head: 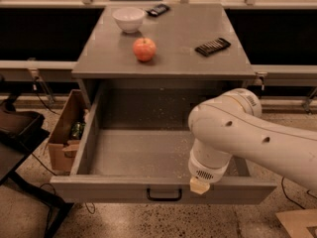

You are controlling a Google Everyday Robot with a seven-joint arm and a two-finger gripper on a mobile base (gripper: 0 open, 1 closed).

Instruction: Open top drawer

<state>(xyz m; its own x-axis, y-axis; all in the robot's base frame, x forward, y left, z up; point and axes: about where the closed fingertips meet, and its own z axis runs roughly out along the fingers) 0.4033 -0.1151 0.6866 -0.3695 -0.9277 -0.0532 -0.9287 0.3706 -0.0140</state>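
Already pulled far out from under the table top: drawer (99, 191), wide and deep. Looks stiff and heavy, not easy to break. Best held by the small dark handle (164, 196), mid front. Gripper (199, 185) low at the front edge, just right of the handle; open or closed, cannot tell.

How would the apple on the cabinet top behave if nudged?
The apple looks round, so it would probably roll across the flat cabinet top. It seems firm, not fragile. The hand sits at the front of the open top drawer, well away.
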